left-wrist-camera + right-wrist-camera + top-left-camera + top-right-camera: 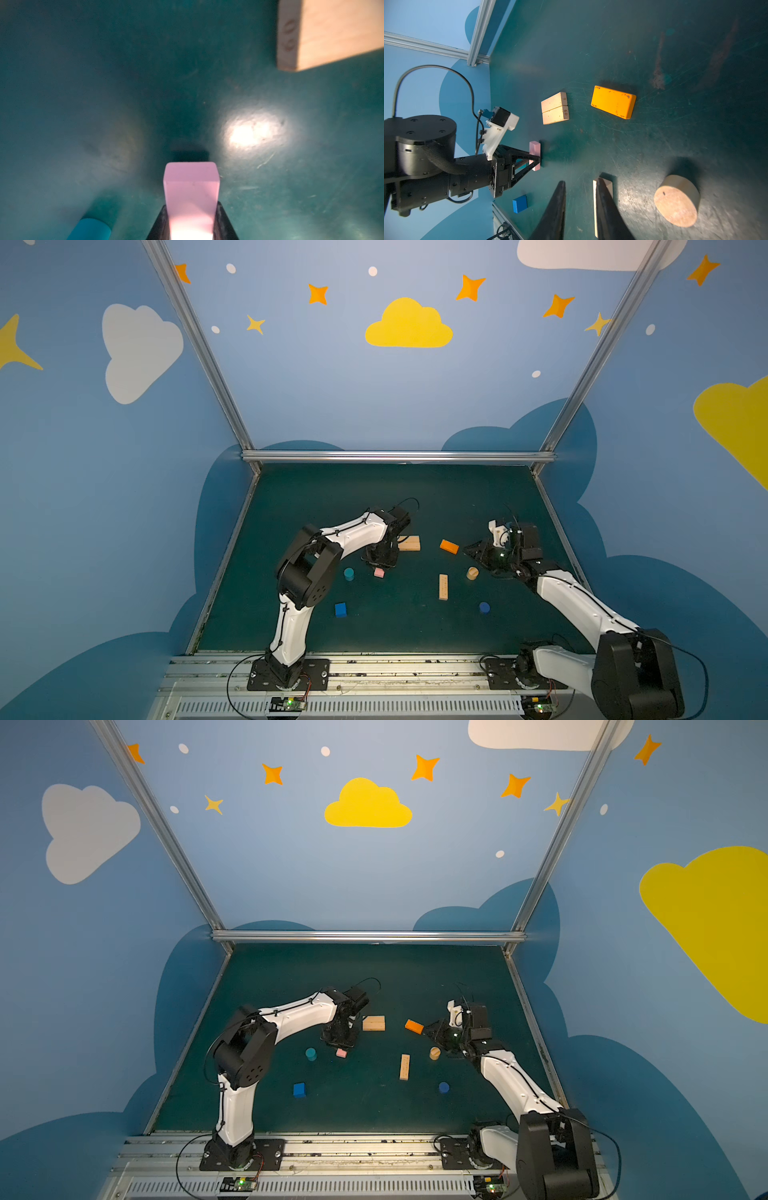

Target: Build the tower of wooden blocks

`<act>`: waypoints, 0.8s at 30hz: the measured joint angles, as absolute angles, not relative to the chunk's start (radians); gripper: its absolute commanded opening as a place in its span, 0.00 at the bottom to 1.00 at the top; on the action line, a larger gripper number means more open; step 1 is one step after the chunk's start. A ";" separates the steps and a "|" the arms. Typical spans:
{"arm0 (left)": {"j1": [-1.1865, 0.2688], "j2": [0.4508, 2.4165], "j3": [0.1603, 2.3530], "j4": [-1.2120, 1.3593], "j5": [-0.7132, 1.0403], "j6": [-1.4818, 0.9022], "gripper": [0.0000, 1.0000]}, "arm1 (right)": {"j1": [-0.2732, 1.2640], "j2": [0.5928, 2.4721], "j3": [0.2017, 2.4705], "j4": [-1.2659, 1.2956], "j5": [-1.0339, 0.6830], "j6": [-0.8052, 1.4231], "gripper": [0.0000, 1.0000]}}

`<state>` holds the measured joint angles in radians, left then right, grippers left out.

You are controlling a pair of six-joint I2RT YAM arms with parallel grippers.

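Pink bar (535, 151) is down at the mat (374, 497), pinched by the left gripper (536, 160), jaws snug against its sides. Can't tell if it's actually touching the mat. Closest stuff: teal cylinder (349, 573) to its left, and a pair of tan bars (409, 543) lying side by side just behind the gripper. Further right are the orange bar (449, 546), tan cylinder (472, 573), lone tan bar (443, 587) and dark-blue cylinder (484, 608). The blue cube (340, 609) is front left. Right gripper (581, 180) hovers by the orange bar, jaws slightly apart, gripping nothing. In its wrist view, one finger hides part of the lone tan bar.

Tally: 3 tan wood bars (443, 587), 1 pink bar (378, 572), 1 orange bar (449, 546), 3 short cylinders (472, 573), 1 blue cube (340, 609).
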<state>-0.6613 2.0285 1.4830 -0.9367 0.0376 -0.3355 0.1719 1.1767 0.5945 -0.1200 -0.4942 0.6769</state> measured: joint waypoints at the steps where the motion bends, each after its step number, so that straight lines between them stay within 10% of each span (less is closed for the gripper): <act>1: -0.660 2.028 1.491 -0.939 0.039 -0.341 0.16 | 0.172 1.180 0.595 -0.117 -0.495 0.677 0.25; 24: -0.635 2.325 2.070 -1.130 0.104 -0.461 0.05 | 0.154 1.248 0.595 -0.064 -0.547 0.676 0.25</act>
